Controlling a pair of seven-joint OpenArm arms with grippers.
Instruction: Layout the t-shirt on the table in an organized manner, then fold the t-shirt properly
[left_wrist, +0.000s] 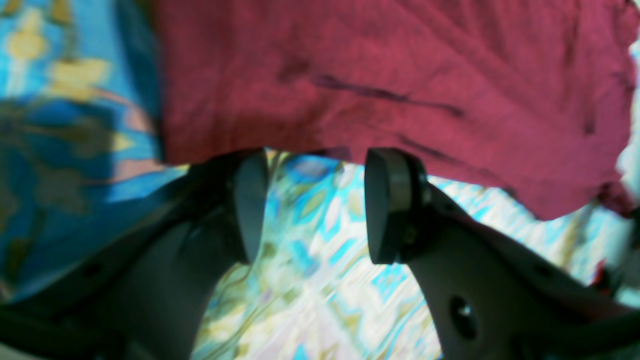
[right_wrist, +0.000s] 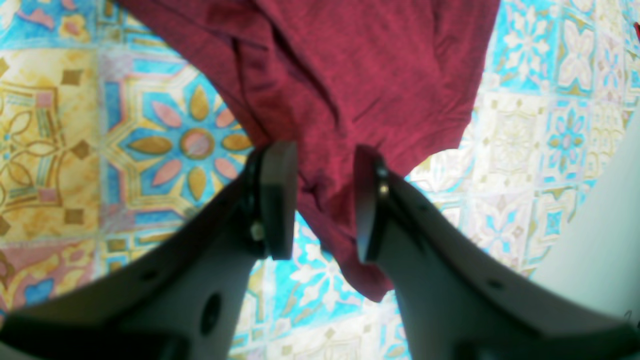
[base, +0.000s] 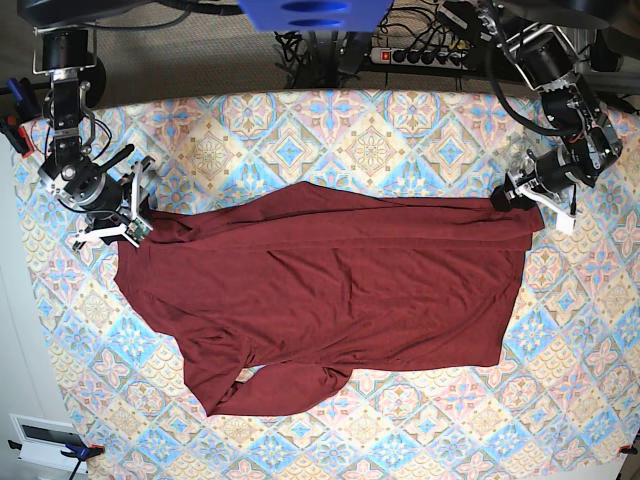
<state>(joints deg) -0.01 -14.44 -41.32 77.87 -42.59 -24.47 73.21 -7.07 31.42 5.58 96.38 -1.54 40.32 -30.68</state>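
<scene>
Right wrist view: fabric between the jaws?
No, the t-shirt lies on the table below the right gripper's open jaws.

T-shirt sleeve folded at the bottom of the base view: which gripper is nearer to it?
Right. The right gripper sits on the same side as the sleeve; the left gripper, across the t-shirt.

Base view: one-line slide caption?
Maroon t-shirt spread on the patterned table, left pincer and right pincer at opposite ends.
</scene>
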